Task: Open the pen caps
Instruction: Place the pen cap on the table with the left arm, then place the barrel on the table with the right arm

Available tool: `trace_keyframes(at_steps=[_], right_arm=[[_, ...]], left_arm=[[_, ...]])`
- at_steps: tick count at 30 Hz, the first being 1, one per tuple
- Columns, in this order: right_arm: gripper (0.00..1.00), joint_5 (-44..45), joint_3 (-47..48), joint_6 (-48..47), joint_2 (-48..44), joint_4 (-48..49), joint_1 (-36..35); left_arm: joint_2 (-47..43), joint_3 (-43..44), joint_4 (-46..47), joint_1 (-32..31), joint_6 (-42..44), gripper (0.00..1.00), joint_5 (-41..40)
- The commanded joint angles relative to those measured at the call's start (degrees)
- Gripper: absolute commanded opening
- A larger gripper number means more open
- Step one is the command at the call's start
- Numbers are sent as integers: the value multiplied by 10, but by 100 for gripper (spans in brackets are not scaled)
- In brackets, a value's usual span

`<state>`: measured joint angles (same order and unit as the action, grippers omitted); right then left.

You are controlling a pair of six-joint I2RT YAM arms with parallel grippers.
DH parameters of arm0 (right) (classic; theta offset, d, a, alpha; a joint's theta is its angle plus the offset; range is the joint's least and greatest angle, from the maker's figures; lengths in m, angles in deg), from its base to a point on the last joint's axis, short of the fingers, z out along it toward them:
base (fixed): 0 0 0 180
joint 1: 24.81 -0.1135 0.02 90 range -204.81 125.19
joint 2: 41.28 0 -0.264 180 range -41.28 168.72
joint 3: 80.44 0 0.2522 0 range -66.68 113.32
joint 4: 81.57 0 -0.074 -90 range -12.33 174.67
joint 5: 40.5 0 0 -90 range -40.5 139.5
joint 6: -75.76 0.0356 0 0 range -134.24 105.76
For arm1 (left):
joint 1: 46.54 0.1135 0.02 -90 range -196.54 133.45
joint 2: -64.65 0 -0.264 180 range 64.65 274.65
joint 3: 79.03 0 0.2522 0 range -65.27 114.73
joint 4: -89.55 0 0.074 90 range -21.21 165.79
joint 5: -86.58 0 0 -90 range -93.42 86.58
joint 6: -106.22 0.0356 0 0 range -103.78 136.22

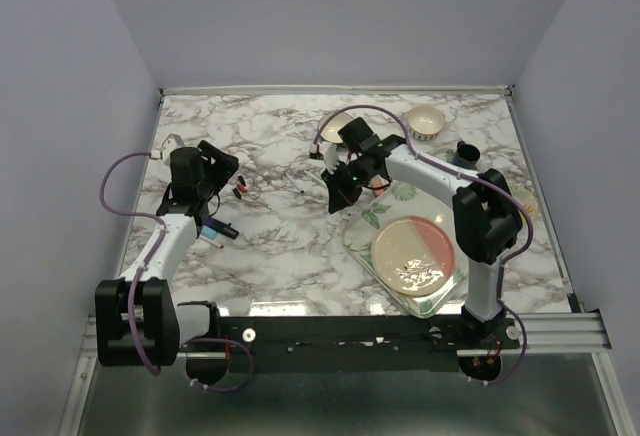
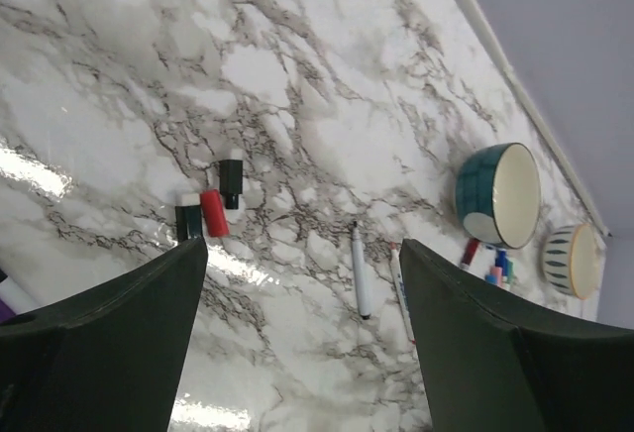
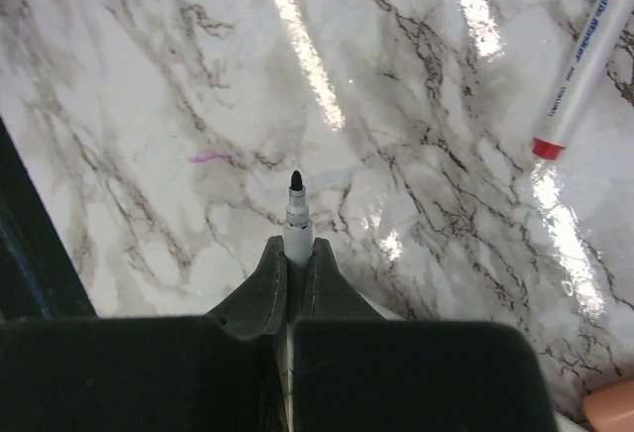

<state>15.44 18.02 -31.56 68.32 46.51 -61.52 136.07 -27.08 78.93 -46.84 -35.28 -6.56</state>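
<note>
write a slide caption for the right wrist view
Right claw shut on an uncapped black-tipped pen over the marble table, another white pen lying nearby.

Left arm (image 1: pixel 165 241) bent forward, left gripper (image 2: pixel 302 254) spread wide, right arm (image 1: pixel 440 181) reaching inward, right gripper (image 3: pixel 293 254) pinched on a pen (image 3: pixel 294 209)

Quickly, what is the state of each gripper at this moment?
Left gripper: jaws open, nothing between them.
Right gripper: jaws closed on an uncapped black-tipped pen.
</note>
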Motion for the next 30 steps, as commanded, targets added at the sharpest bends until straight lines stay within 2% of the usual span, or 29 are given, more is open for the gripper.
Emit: trace_keyframes(at_steps=[1, 5, 6, 9, 14, 16, 25, 30], right_arm=[[2, 80, 70, 12, 54, -22, -16], [6, 105, 130, 10, 99, -48, -19], [6, 105, 142, 11, 108, -53, -19], [8, 99, 193, 18, 144, -75, -19], [10, 102, 299, 33, 211, -112, -19], [11, 118, 321, 37, 224, -114, -19], [19, 154, 460, 61, 322, -130, -19], [25, 167, 463, 65, 337, -125, -19]], left_arm=[[-65, 32, -62, 28, 47, 89, 99], [-109, 69, -116, 34, 111, 91, 176], [-111, 78, -131, 35, 131, 91, 226], [-136, 81, -168, 34, 177, 94, 262], [-208, 15, -163, 34, 221, 95, 226], [-218, 16, -179, 33, 230, 95, 205], [-234, 18, -177, 33, 232, 95, 201], [-236, 17, -176, 33, 232, 95, 201]])
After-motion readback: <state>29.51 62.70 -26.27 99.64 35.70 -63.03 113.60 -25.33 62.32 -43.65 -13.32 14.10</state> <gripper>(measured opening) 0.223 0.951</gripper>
